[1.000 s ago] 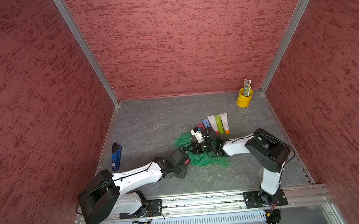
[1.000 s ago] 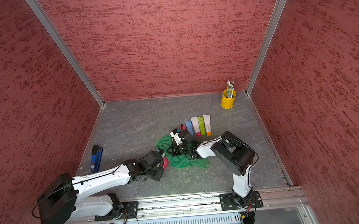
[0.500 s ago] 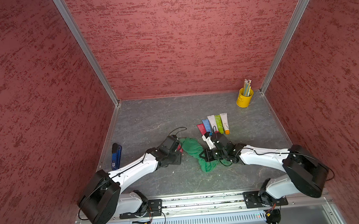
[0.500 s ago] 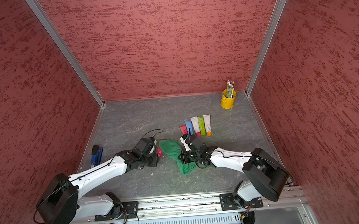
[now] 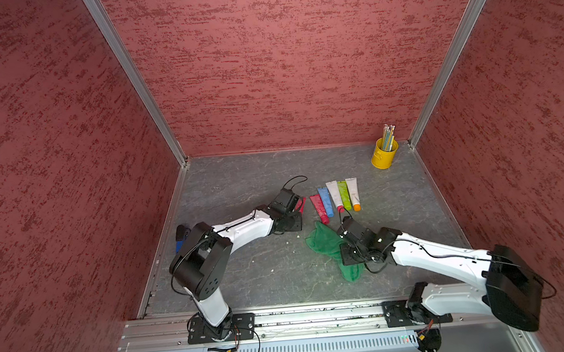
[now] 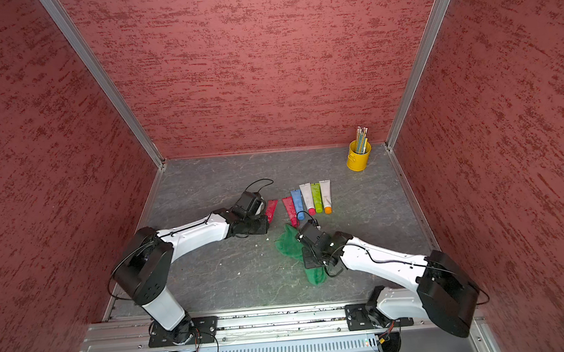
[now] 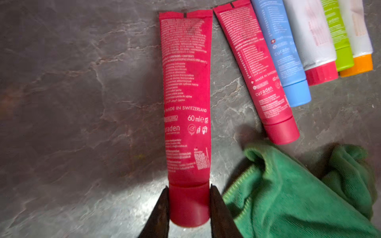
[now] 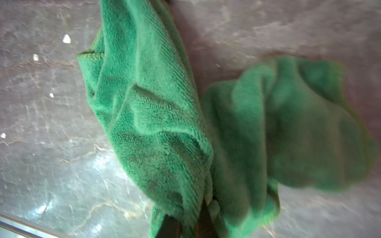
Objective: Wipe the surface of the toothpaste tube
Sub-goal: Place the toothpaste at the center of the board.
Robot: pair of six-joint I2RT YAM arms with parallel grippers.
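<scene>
Right gripper [image 8: 198,218] is pinched tight on the bunched green cloth [image 8: 156,115], which is soft and limp. Left gripper [image 7: 189,191] is clamped partway on the hard cap [image 7: 188,210] of the red toothpaste tube [image 7: 186,92]. The tube lies low along the table [image 7: 72,103], just beside the other tubes [image 7: 288,51]; its body is judged light, squashy and slick, so the cap is the firm hold.
</scene>
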